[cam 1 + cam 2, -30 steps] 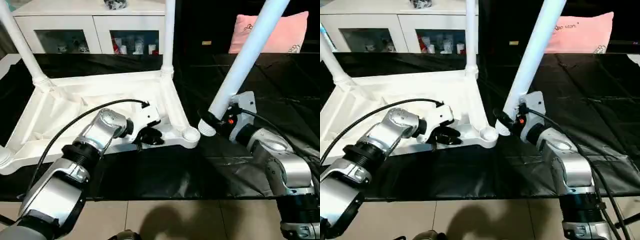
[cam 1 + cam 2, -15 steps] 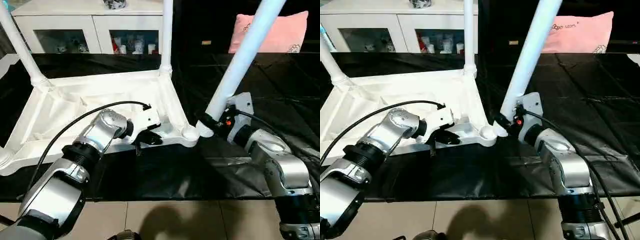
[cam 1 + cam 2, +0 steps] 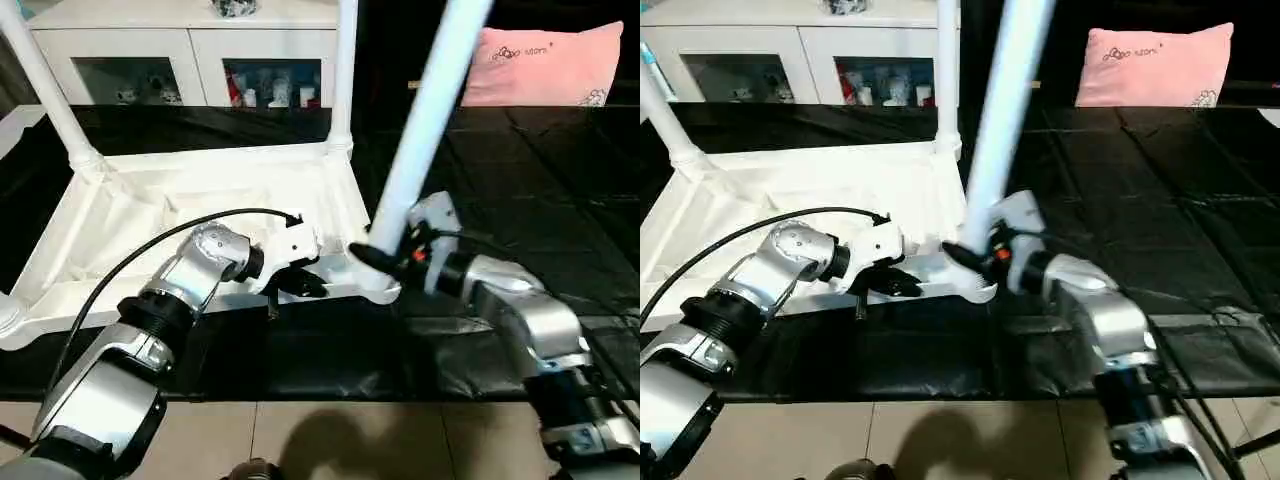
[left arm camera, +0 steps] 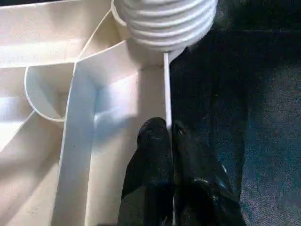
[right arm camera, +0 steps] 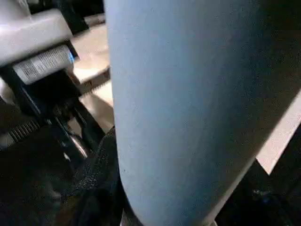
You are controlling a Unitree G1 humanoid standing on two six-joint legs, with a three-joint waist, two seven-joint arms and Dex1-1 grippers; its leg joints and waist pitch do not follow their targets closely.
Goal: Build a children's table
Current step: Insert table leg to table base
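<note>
The white tabletop lies upside down on black cloth, ribbed side up. Two white legs stand in its far corners, one on the left and one on the right. My left gripper is shut on the tabletop's thin near rim; in the left wrist view its black fingers pinch that wall. My right gripper is shut on a third leg, which rises steeply. The leg's threaded end sits at the near right corner socket. The leg also looms close in the right wrist view.
A white glass-door cabinet stands behind the tabletop. A pink pillow lies at the back right. Black cloth spreads to the right of the tabletop, and tiled floor runs along the near edge.
My right gripper has carried the leg leftward and tipped it more upright, bringing its threaded end from beside the corner to the near right socket. The left gripper keeps its hold on the rim.
</note>
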